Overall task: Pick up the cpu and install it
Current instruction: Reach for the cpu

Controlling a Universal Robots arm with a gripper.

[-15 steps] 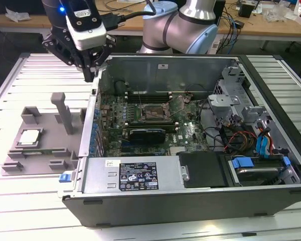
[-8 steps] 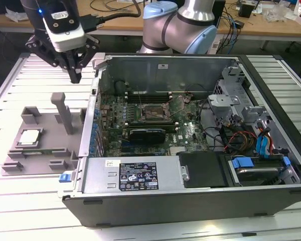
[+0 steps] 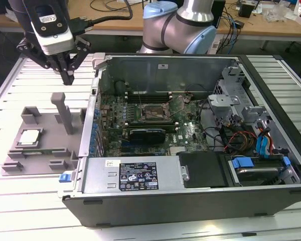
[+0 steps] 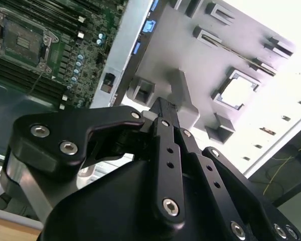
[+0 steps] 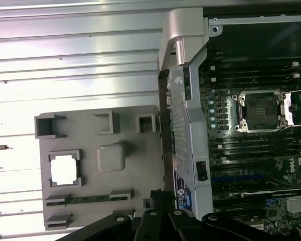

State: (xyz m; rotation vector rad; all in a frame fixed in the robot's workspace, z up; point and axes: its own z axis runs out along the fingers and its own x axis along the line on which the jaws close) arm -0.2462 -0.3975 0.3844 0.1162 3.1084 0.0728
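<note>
The cpu is seated flat, plate up, in the grey tray, near the tray's edge farthest from the computer case; being square, no long axis is shown, and its sides are squared to the tray's edges. The gripper is held above the tray's post, with the fingers closed on nothing. For a clean pick they are judged best opened, centred over the cpu and kept level.

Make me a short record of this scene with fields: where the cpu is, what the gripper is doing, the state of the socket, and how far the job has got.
cpu: lies flat in a square recess of the grey tray, outside the computer case
gripper: shut, holds nothing, above the tray, apart from the cpu
socket: on the motherboard in the case, frame lifted open, appears empty
progress: cpu not picked up, not installed
</note>
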